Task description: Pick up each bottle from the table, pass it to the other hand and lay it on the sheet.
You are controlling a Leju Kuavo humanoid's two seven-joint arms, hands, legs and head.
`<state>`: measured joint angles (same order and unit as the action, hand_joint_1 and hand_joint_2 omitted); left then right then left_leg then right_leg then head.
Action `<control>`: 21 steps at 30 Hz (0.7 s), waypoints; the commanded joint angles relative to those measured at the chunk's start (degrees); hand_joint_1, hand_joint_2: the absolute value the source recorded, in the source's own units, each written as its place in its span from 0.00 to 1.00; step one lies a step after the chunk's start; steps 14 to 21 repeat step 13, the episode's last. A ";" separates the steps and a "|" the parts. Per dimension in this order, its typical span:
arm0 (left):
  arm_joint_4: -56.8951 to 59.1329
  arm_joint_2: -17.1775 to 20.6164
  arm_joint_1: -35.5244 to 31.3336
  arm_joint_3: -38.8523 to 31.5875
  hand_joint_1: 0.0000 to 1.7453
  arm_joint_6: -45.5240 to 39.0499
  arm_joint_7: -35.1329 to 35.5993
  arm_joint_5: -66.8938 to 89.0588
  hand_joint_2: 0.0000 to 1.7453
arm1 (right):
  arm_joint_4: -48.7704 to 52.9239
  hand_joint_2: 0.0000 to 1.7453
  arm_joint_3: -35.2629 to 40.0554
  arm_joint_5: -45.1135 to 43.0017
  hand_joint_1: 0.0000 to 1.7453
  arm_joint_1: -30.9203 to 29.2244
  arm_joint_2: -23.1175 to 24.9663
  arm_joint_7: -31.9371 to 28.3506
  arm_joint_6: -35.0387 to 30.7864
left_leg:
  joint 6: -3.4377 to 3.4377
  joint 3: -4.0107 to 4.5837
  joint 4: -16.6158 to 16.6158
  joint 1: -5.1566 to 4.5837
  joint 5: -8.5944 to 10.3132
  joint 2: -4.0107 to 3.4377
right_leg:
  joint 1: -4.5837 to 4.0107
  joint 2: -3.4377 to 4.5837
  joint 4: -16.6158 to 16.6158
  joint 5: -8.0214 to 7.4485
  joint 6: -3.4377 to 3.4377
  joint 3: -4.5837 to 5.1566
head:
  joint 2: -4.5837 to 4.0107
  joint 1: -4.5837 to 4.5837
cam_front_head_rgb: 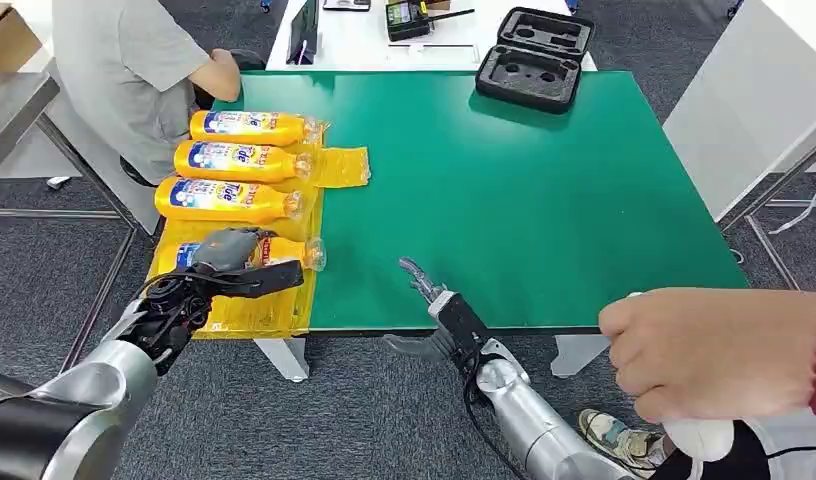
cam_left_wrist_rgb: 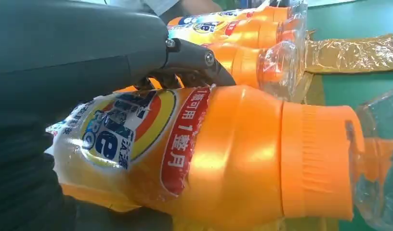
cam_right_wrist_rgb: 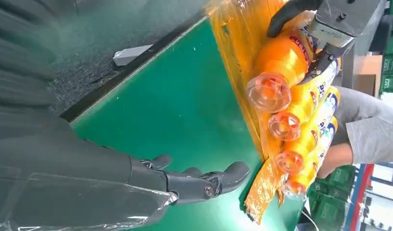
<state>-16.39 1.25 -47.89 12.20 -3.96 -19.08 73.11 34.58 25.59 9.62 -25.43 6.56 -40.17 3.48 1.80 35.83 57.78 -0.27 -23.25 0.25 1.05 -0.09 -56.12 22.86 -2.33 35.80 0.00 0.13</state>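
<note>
Person's hand: closest to my head camera, a hand (cam_front_head_rgb: 709, 350) low on my right, curled round something white.
Worktop: big green worktop (cam_front_head_rgb: 544, 190), largest thing going, with a grey carpet floor (cam_front_head_rgb: 44, 270) around it.
Sheet: crinkly yellow sheet (cam_front_head_rgb: 339, 165) along the worktop's left side, with all the bottles lying on it.
Seated person: someone in a grey shirt (cam_front_head_rgb: 124, 60) at the far left corner, arm resting by the worktop edge.
Case: open black case (cam_front_head_rgb: 534, 58) with foam cutouts at the far edge, half on the white table (cam_front_head_rgb: 354, 45) behind.
Bottles: three orange detergent bottles (cam_front_head_rgb: 246, 160) lie side by side on the sheet, caps pointing toward the green.
Nearest bottle: the fourth bottle (cam_front_head_rgb: 284, 250) lies on the near end of the sheet, next in the row, clear cap cover toward the green; up close the label is blue, red and yellow.
My left hand: my left hand (cam_front_head_rgb: 229, 262) is wrapped over that nearest bottle, fingers curled round its body, so I'm gripping it.
My right hand: my right hand (cam_front_head_rgb: 429, 310) hangs at the near worktop edge, fingers apart, holding nothing, well apart from the bottles.
</note>
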 commanded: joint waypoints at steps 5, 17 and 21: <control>3.70 1.36 -0.05 -1.53 0.95 0.51 5.23 1.00 1.00 | -3.95 1.00 1.93 -0.58 0.00 -2.59 -0.61 0.17 -0.63 | -0.09 -0.27 -0.03 0.05 -0.12 -0.13 | -0.05 0.11 0.04 0.07 0.09 -0.24 | 0.00 0.00; 3.98 1.07 0.93 -1.36 0.00 -0.79 4.43 1.40 1.00 | -1.82 1.00 0.04 -1.67 0.00 -0.23 -2.39 0.17 -1.41 | -0.05 -0.16 -0.05 0.01 -0.05 -0.03 | -0.01 0.02 0.05 0.04 0.05 -0.15 | 0.00 0.00; 3.98 1.07 0.93 -1.36 0.00 -0.79 4.43 1.40 1.00 | -1.82 1.00 0.04 -1.67 0.00 -0.23 -2.39 0.17 -1.41 | -0.05 -0.16 -0.05 0.01 -0.05 -0.03 | -0.01 0.02 0.05 0.04 0.05 -0.15 | 0.00 0.00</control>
